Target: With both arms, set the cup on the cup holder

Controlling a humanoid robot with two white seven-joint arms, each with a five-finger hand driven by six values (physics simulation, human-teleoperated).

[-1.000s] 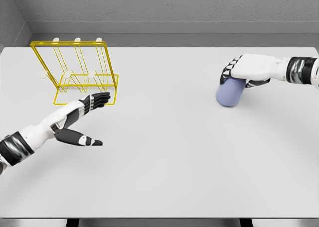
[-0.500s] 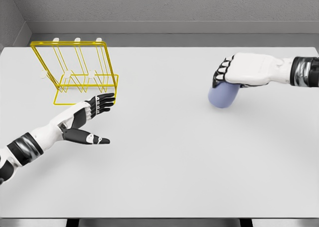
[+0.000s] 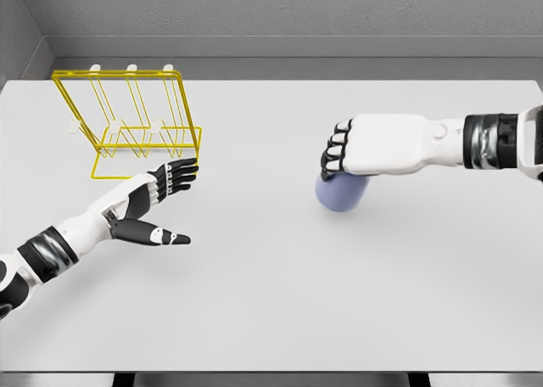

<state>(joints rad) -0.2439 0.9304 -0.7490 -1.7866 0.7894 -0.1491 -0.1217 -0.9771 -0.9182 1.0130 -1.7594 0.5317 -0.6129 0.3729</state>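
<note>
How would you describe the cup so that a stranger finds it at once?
On the white table, look right of the middle, far from the yellow wire cup holder at the back left. The cup sits under the right hand, which grips it. It is the only pale blue, rounded object.

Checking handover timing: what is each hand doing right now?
Left hand: open, fingers spread, holding nothing.
Right hand: shut on the cup.

You can't see most of the lavender cup (image 3: 341,193), since the right hand (image 3: 373,146) sits right on top of it, covering its upper part and any rim. Both forearms run off the picture's edges, left one at the lower left. The white table (image 3: 280,302) gets cropped along the sides too.
</note>
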